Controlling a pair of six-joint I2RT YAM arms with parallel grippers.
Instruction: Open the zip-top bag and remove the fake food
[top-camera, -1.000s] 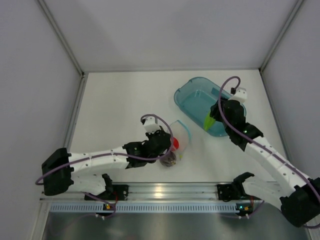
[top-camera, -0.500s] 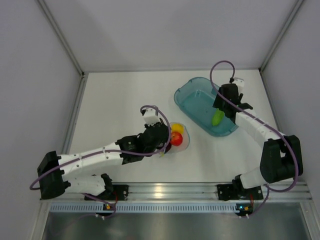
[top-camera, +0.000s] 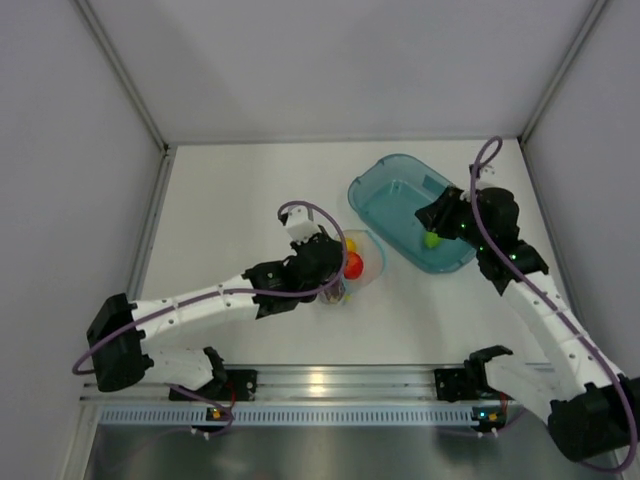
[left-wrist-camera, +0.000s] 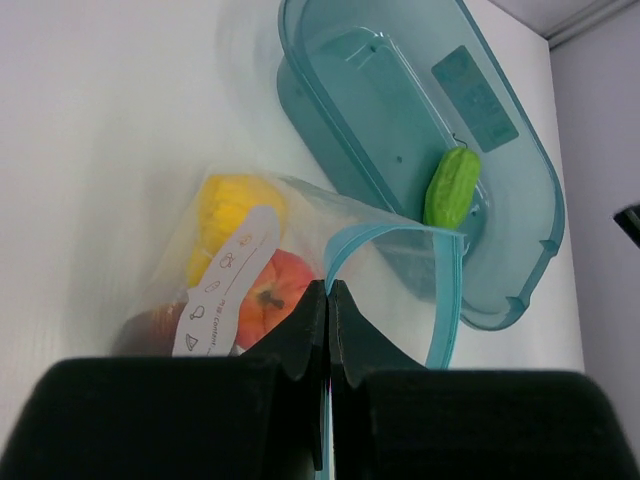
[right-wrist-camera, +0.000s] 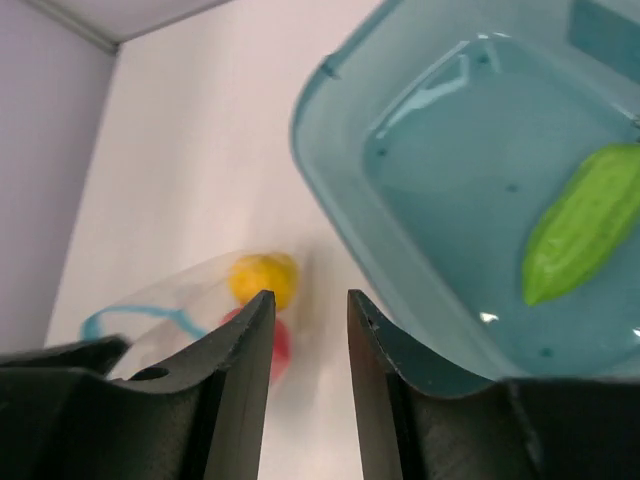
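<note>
Holding the small clear crinkly zip-top bag at its mouth edge: my left fingers are pressed together on the plastic, and the light blue zip strip gapes. Inside I see the yellow pear-like toy piece, red round toy piece and dark maroon round toy piece. The green oblong toy piece lies in the teal translucent tray, just beyond the bag. My right fingers stand apart over the tray, gripping nothing. White matte worktop; pale grey walls on three sides; aluminium rail at the near edge.
</note>
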